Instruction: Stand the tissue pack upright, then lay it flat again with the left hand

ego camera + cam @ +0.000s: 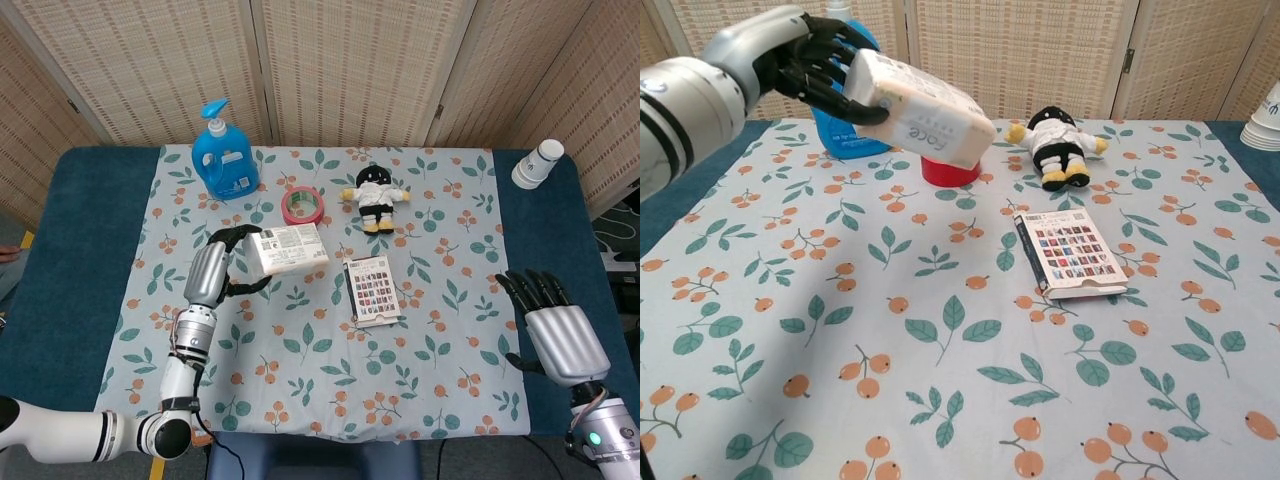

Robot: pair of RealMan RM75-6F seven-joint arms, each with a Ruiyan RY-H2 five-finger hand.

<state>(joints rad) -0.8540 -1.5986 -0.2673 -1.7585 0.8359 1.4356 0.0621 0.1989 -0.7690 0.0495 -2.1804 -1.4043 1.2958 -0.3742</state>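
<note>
My left hand point(222, 262) grips one end of the white tissue pack point(288, 249) and holds it in the air above the floral cloth. In the chest view the tissue pack point(923, 108) slopes down to the right, tilted, with my left hand point(805, 62) wrapped around its upper left end. My right hand point(555, 325) is held open above the table near its right edge, fingers spread, holding nothing. It does not show in the chest view.
A blue soap bottle point(223, 156) stands at the back left. A pink tape roll point(302, 205) and a small plush doll point(375, 197) lie behind the pack. A flat card box point(372, 290) lies mid-table. A white cup stack point(538, 163) stands at back right.
</note>
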